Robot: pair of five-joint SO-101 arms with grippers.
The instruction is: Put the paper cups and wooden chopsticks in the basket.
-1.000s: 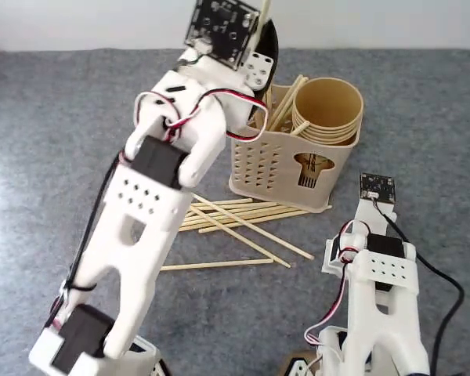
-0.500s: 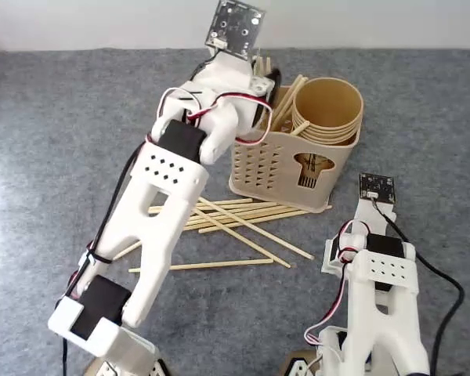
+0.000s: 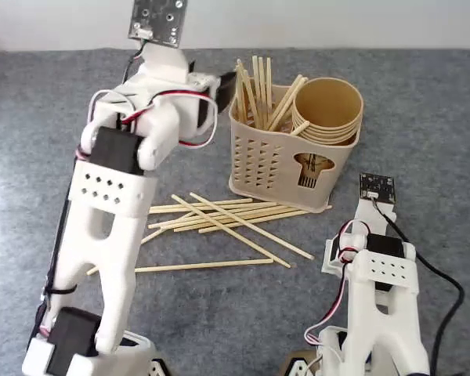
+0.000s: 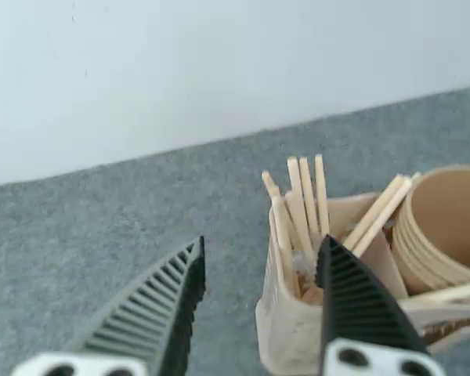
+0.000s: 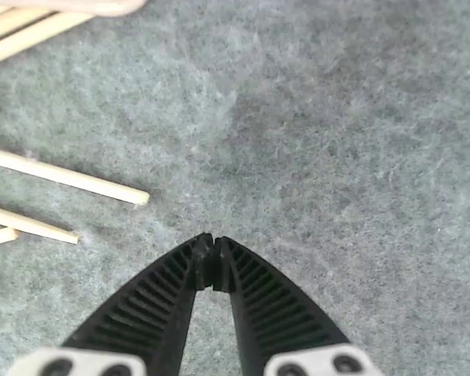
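Chopsticks (image 3: 257, 82) stand in the basket (image 3: 262, 160) near spread left fingers (image 4: 168, 309); right fingers (image 5: 254, 301) are pressed together.

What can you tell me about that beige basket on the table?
The basket looks like beige plastic, squarish with rounded corners, its walls pierced by rows of slots and one larger cutout. It stands upright on the grey felt-like table. Inside are a stack of paper cups and several leaning chopsticks, while loose chopsticks lie at its foot.

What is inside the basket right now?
The basket holds a stack of paper cups and a bundle of chopsticks leaning upright. Its walls hide their lower ends.
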